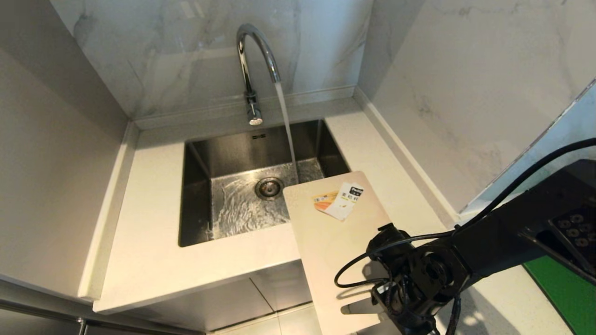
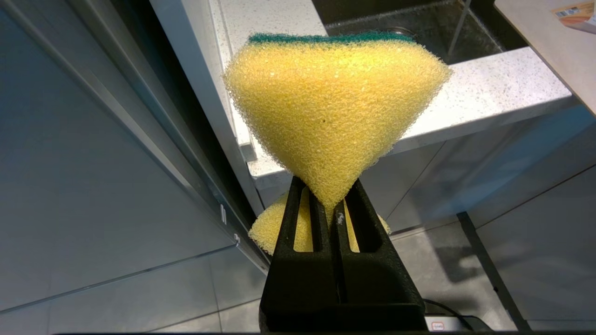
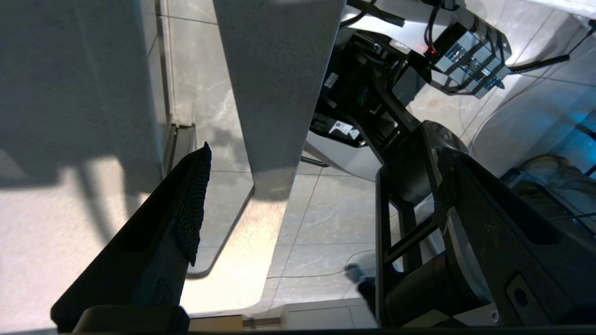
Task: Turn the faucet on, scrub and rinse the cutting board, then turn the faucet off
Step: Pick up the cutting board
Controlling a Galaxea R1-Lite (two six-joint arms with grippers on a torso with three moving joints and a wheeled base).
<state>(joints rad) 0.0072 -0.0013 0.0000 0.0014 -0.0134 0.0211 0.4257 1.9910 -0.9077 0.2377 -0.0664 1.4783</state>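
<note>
**Inspection: tap running, board part over sink, right arm at the near end**

Nearest my head camera is my right arm, black and cabled, reaching in from the right over the near end of the cutting board (image 1: pixel 333 232). The right pincer (image 3: pixel 321 195) has its padded fingers (image 3: pixel 193 204) well apart, holding nothing; in the wrist view the board's pale edge stands between them, and floor tiles lie beyond. I cannot tell whether either pad touches the board.

The board lies on the desk (image 1: pixel 149 242) to the right of the sink (image 1: pixel 195 200). Its far corner juts over the basin and its near end overhangs the desk's front edge. A white-and-orange label (image 1: pixel 339 201) sits near the far end.

The faucet (image 1: pixel 253 56) stands behind the sink. Water (image 1: pixel 286 125) runs from its spout and lands in the basin beside the drain (image 1: pixel 269 187), just clear of the board's corner.

The left pincer (image 2: pixel 331 207) is clamped on a yellow sponge (image 2: pixel 333 111) with a green scouring face, held high in front of the desk, outside the head view
</note>
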